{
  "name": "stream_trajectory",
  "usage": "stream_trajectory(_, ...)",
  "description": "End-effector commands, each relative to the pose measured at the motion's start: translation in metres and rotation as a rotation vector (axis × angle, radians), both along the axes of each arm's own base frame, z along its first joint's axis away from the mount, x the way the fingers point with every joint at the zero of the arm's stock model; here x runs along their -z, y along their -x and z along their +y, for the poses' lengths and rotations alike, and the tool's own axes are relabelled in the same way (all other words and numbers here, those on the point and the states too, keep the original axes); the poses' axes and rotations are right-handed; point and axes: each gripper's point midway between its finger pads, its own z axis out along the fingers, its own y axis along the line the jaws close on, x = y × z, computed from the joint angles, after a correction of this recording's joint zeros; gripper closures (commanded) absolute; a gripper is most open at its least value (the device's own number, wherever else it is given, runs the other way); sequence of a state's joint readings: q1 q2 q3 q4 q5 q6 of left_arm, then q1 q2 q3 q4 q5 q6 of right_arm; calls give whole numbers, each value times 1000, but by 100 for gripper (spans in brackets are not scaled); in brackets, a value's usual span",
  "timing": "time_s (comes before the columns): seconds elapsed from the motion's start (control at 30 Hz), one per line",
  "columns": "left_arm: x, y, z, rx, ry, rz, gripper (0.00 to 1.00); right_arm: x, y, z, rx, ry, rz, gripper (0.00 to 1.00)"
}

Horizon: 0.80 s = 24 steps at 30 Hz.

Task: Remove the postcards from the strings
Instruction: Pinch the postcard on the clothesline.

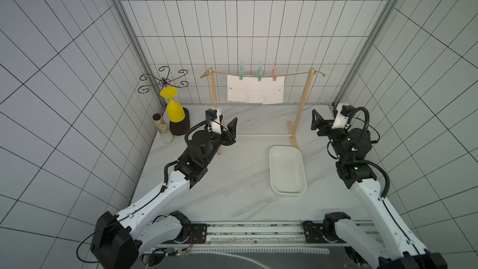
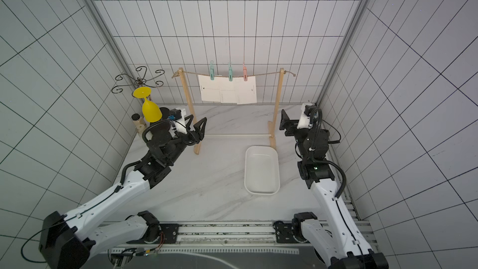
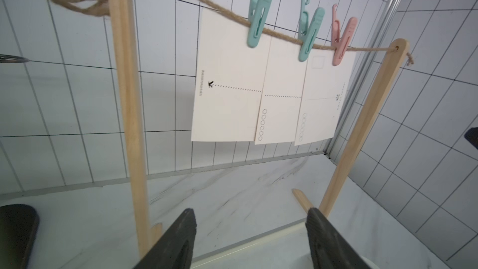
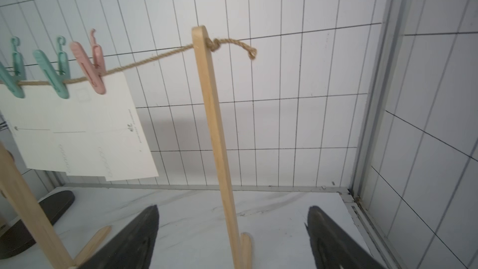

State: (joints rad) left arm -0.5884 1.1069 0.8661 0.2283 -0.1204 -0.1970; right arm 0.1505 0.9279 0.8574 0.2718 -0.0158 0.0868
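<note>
Jute rope (image 3: 280,38) strung left to right between two wooden posts (image 1: 304,99) at the far end of the table; three postcards (image 1: 236,89) pegged to it.
Rope: one, slight sag, knotted outside each post. Cards: three, cream, hanging between the posts, long axis up-down, top edges at the rope, printed faces toward the near side, neighbours overlapping at their side edges. Pegs (image 3: 260,16): three, one per card, two teal to the left, one pink at right. Left gripper (image 3: 251,210): raised by the left post, jaws apart, nothing between. Right gripper (image 4: 234,207): just right of the right post, jaws wide, empty. White tray (image 1: 287,170): one, near the right post's foot.
</note>
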Motion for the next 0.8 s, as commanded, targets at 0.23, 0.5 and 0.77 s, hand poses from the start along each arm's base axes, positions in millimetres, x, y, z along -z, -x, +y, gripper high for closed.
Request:
stream_trajectory(0.23,-47,-3,-94,354,63,11,33,-127,9,77,-382,24,-121,9)
stream_trajectory(0.5,-47,-39,-135,427,68,32,32,-172,-17,110,-544,32,-157,10)
stream_trajectory(0.77,-29,-82,-154,357,8,73,32,-197,-45,125,-606,32,-197,9)
